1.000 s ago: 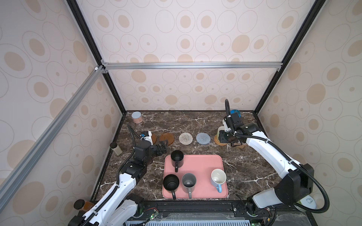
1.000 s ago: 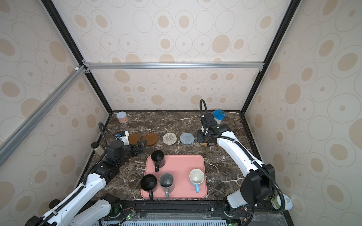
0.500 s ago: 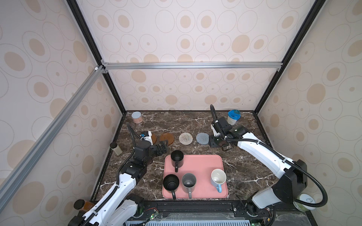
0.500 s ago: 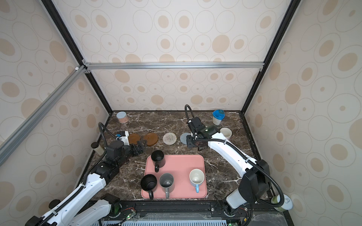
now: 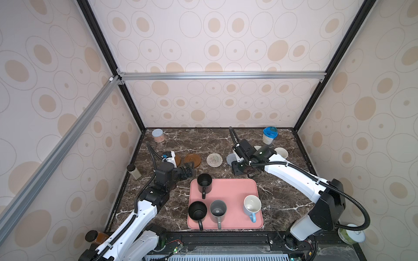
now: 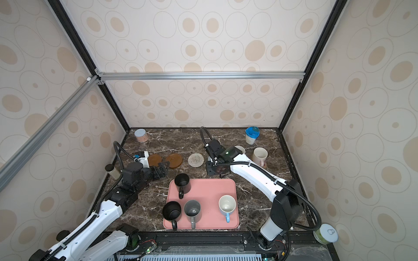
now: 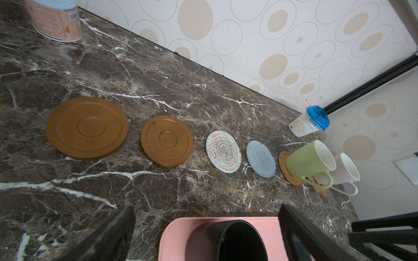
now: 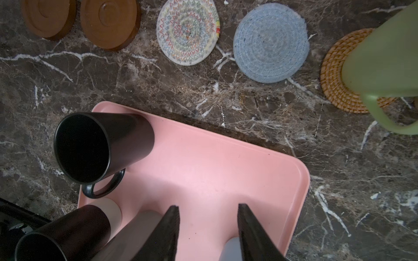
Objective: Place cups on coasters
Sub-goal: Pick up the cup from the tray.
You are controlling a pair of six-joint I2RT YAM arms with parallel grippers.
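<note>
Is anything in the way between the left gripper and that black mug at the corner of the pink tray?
Nothing visible does. The open left gripper faces the black ceramic mug standing on the pink rectangular tray, with only bare dark marble tabletop and the tray's rim between them.

Right gripper (image 8: 208, 206) jaws parted above pink tray (image 8: 226, 167), black mug (image 8: 95, 144) upright on tray ahead of jaws, blue-grey woven coaster (image 8: 271, 43) on tabletop (image 8: 226, 99) farther ahead, light green mug (image 8: 382, 61) standing on rattan coaster (image 8: 332, 76) beside it.
</note>
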